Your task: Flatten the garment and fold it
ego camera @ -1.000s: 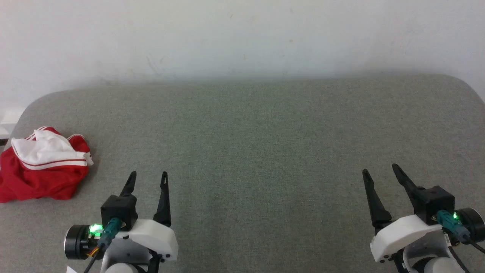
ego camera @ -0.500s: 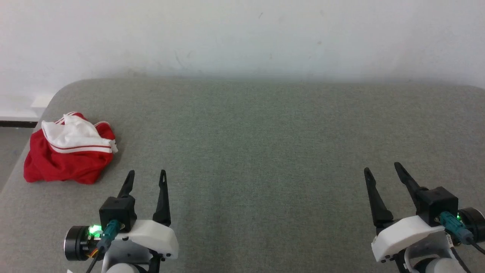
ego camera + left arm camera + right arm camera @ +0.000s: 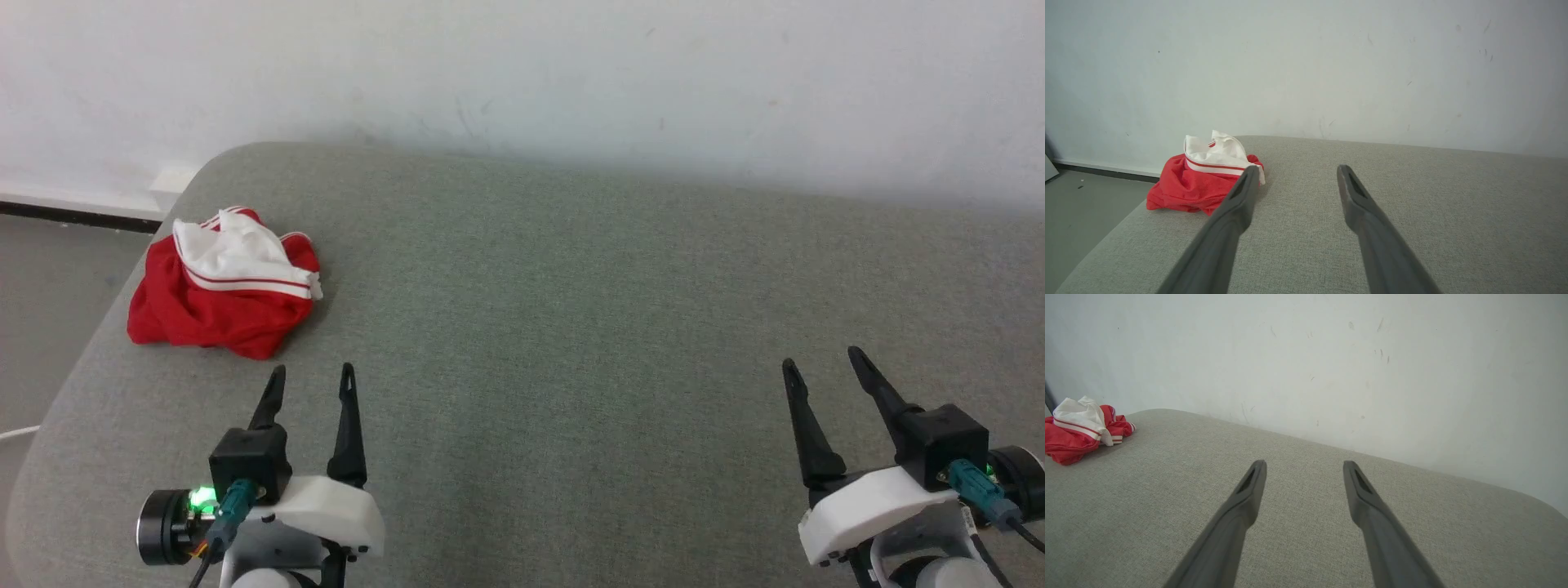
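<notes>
The crumpled red jersey T-shirt (image 3: 220, 294) w/ a white, red-striped sleeve on top lay bunched near the far-left corner of the grey fabric-covered worktop (image 3: 571, 327), close to its left edge. The left gripper (image 3: 313, 371) hovered just in front of it, not touching, fingers spread open & empty. The right gripper (image 3: 820, 359) was well apart on the r. side, fingers likewise open, holding nothing. A scuffed white wall (image 3: 522, 65) stood behind.

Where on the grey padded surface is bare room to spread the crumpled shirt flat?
Free: the wide middle of the grey fabric-covered surface, between the open left gripper and open right gripper, back to the white wall. Crowded: the far left corner, where the crumpled red-and-white garment lies.
</notes>
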Available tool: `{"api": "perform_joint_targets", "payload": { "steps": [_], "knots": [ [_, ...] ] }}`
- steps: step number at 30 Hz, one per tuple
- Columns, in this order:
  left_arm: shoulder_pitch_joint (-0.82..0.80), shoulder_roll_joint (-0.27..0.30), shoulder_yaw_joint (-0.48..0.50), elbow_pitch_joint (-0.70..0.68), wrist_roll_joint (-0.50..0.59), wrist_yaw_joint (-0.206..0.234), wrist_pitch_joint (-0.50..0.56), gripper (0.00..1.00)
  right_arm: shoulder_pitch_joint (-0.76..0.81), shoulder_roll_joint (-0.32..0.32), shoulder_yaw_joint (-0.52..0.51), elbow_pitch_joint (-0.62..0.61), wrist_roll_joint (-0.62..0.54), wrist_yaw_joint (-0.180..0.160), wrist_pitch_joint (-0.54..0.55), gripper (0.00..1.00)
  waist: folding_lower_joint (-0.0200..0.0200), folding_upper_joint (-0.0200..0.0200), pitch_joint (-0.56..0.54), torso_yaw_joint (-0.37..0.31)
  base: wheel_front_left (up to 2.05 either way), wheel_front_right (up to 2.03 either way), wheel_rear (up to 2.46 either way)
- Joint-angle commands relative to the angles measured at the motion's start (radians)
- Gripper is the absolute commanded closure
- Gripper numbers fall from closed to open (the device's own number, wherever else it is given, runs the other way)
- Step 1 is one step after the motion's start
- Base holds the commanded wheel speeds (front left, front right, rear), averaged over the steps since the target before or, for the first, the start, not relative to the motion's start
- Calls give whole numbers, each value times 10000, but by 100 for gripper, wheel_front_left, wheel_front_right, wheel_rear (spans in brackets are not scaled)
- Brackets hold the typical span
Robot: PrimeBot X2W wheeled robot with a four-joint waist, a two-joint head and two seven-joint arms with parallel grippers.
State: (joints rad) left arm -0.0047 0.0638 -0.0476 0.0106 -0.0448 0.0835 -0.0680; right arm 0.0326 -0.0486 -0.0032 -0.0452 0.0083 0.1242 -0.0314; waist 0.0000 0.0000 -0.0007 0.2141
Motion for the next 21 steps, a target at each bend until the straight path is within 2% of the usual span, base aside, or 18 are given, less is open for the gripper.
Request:
{"api": "perform_joint_targets", "payload": {
  "steps": [1,21],
  "knots": [
    [129,49,-52,-39,-63,112,-93,0,121,-5,0,-56,-39,22,-97,0,0,0,-12,199,-7,-7,-7],
    [226,171,-326,-128,-290,623,-422,0,265,-8,-38,-272,5,32,-327,0,0,0,-24,1273,-2,-2,-2]
  ]
}}
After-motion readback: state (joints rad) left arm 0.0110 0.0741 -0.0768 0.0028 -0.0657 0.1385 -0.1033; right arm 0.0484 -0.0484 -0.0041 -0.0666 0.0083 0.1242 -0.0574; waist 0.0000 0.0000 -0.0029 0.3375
